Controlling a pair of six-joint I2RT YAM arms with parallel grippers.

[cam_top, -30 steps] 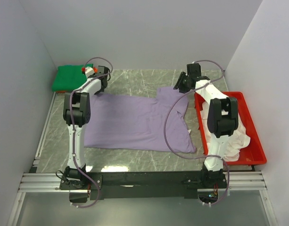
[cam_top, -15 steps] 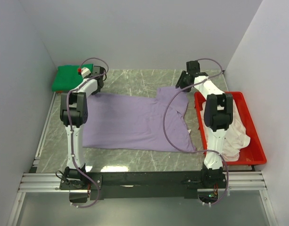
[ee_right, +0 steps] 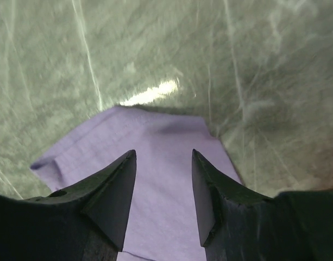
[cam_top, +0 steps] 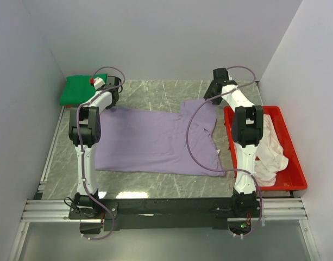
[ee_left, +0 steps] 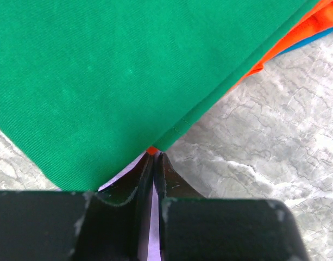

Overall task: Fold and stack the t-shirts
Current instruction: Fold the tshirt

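Observation:
A lavender t-shirt (cam_top: 155,138) lies spread flat across the middle of the table. My left gripper (cam_top: 113,103) is at its far left corner, shut on a thin fold of the lavender cloth (ee_left: 152,231), with the tips (ee_left: 154,156) touching the edge of a folded stack. That stack has a green t-shirt (ee_left: 128,70) on top, an orange-red one (ee_left: 318,22) and a blue edge (ee_left: 325,38) beneath. My right gripper (cam_top: 209,96) hangs open just over the lavender sleeve (ee_right: 155,157) at the far right, holding nothing.
The green stack (cam_top: 79,89) sits in the back left corner. A red tray (cam_top: 294,154) along the right side holds crumpled pale t-shirts (cam_top: 272,149). Walls close in left, back and right. Grey marble table (cam_top: 155,92) shows behind the shirt.
The left gripper drew the shirt's far left corner slightly left toward the green stack. The right arm reached farther back over the sleeve, jaws staying open.

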